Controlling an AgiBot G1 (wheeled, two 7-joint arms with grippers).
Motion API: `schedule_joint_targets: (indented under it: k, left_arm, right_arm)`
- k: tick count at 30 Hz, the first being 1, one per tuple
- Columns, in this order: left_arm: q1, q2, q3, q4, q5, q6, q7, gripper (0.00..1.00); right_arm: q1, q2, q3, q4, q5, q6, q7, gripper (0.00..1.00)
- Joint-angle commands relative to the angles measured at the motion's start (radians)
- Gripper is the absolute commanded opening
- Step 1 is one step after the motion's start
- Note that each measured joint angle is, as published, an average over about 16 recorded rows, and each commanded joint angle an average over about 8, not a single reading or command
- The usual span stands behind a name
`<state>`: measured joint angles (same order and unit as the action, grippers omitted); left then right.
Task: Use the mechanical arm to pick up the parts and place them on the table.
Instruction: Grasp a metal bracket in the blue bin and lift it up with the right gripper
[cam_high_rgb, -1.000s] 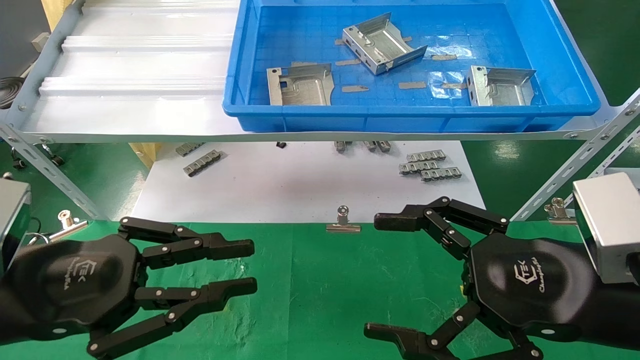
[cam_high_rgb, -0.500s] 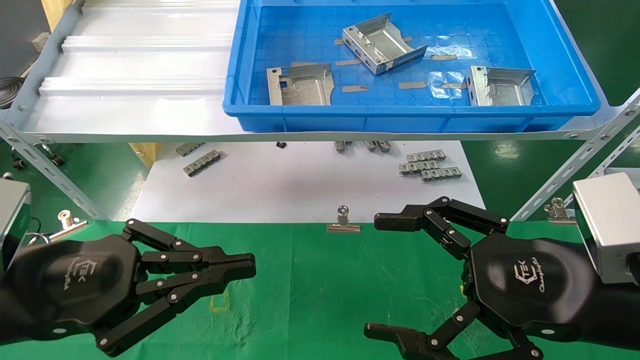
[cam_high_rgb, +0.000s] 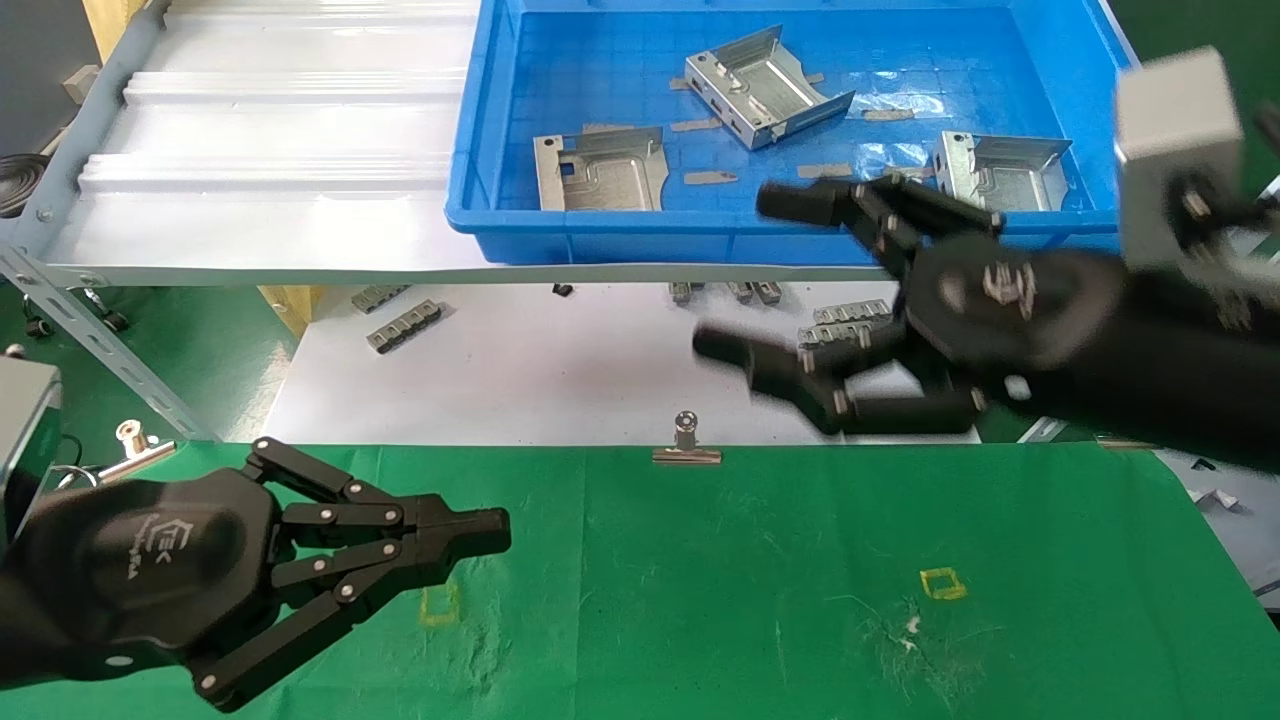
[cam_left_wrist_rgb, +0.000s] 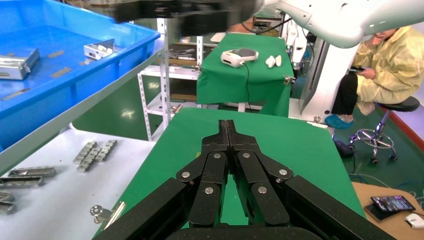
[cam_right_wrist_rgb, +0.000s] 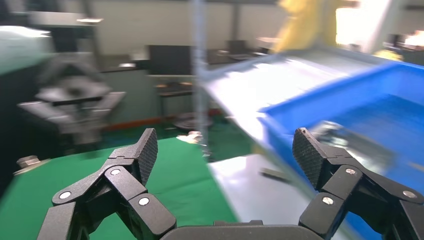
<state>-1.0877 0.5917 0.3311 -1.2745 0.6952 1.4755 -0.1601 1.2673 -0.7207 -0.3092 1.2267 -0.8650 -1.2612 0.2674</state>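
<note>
At the blue tray's (cam_high_rgb: 480, 215) front rim, the right gripper (cam_high_rgb: 760, 275) is held wide open, presumably for reaching the parts (cam_high_rgb: 1000, 172). Over the table (cam_high_rgb: 700, 600), the left gripper (cam_high_rgb: 495, 530) is parked, fingers pressed together, empty.

Blue tray (cam_high_rgb: 480, 215) on grey shelf (cam_high_rgb: 60, 170); binder clip (cam_high_rgb: 686, 444) nr white sheet (cam_high_rgb: 560, 380).

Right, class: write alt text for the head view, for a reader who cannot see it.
The right tool, open, is raised in front of a blue tray on a grey shelf; the tray holds three silver sheet-metal brackets. The left tool, shut, hovers low over the green cloth table, with a white sheet behind.
</note>
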Motion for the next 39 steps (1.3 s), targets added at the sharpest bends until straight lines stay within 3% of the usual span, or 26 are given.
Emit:
schedule_joint_targets:
  k: [1,11,17,18,25,26,39]
  left_arm:
    - [0.0,0.0,0.0,0.0,0.0,0.0,0.0,0.0]
    - [0.0,0.0,0.0,0.0,0.0,0.0,0.0,0.0]
    - [0.0,0.0,0.0,0.0,0.0,0.0,0.0,0.0]
    - [0.0,0.0,0.0,0.0,0.0,0.0,0.0,0.0]
    - [0.0,0.0,0.001,0.0,0.0,0.0,0.0,0.0]
    - [0.0,0.0,0.001,0.0,0.0,0.0,0.0,0.0]
    - [0.0,0.0,0.001,0.0,-0.001,0.0,0.0,0.0]
  right_arm:
    - [0.03,-0.02,-0.009,-0.014,-0.026,0.04,0.017,1.0]
    - [0.282,-0.19,-0.154,-0.183,-0.335,0.311,0.196,1.0]
    - [0.438,-0.322,-0.275,-0.343,-0.558,0.429,0.34,1.0]
    - [0.46,-0.344,-0.294,-0.372,-0.592,0.445,0.363,0.94]
    - [0.571,-0.473,-0.391,-0.572,-0.77,0.51,0.468,0.08]
    - [0.582,-0.487,-0.401,-0.598,-0.787,0.516,0.476,0.01]
    - [0.663,-0.588,-0.439,-0.801,-0.853,0.55,0.454,0.0]
